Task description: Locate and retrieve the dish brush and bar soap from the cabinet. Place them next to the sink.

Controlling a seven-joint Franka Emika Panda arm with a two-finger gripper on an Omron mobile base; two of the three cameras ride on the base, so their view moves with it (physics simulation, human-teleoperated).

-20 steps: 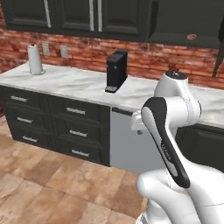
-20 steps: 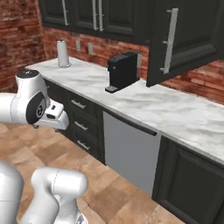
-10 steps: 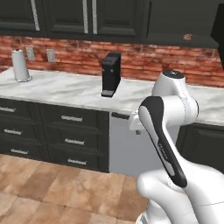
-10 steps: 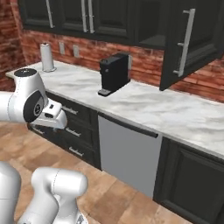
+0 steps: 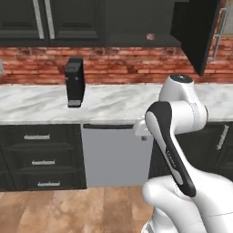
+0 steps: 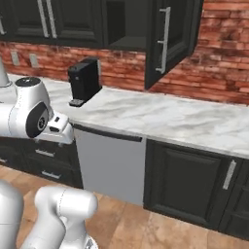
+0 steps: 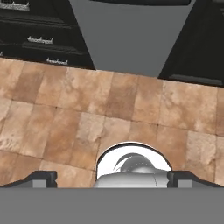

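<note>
Left base view: the cabinet (image 5: 200, 32) is seen at two o'clock with one door swung open, presumably so its contents can be reached. One bar soap (image 5: 150, 37) is made out inside at twelve o'clock as a small reddish block; the dish brush cannot be made out. One coffee machine (image 5: 75, 82) stands on the bench (image 5: 113, 102). In the hand view the end effector (image 7: 112, 179), spread wide and empty, is pointed at the floor (image 7: 109, 127), judged a resting pose.
</note>
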